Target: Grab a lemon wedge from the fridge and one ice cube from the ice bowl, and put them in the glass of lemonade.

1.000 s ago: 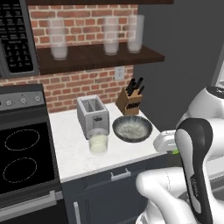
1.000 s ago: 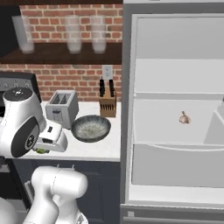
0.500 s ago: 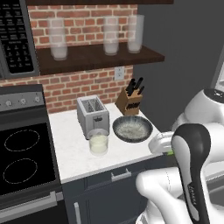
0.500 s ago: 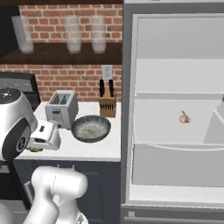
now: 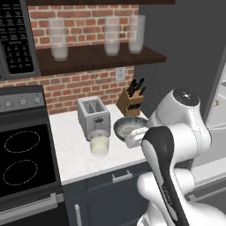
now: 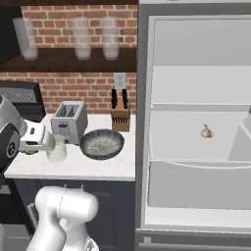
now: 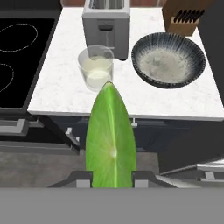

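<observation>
i have the hand (image 7: 111, 180) clenched on the lemon wedge (image 7: 110, 138), pinched between the two finger tips (image 7: 84, 180) at the bottom of the hand view. the wedge stands straight out of the hand, its long axis running away from the fingers and its pointed tip aimed at the glass of lemonade (image 7: 96, 68), so that the tip overlaps the glass's near rim in the picture. its lime-green cut face is turned to the camera.

past the wedge's tip, the glass sits on the white counter (image 7: 61, 94), just in front of the silver toaster (image 7: 107, 19). off to the right of the tip is the ice bowl (image 7: 169, 60), dark grey with whitish speckled contents, near the glass but apart from it, and beyond it the knife block (image 7: 183, 16). to the left of the hand lies the black cooktop (image 7: 17, 57).

in the right base view the hand (image 6: 30, 151) hovers at the left end of the counter, beside the glass (image 6: 57, 149); the fridge (image 6: 196, 122) stands open well off to the right, with a small garlic-like bulb (image 6: 206, 131) on its shelf. brick wall behind, frosted glasses (image 5: 112, 40) on a dark shelf (image 5: 97, 57).
</observation>
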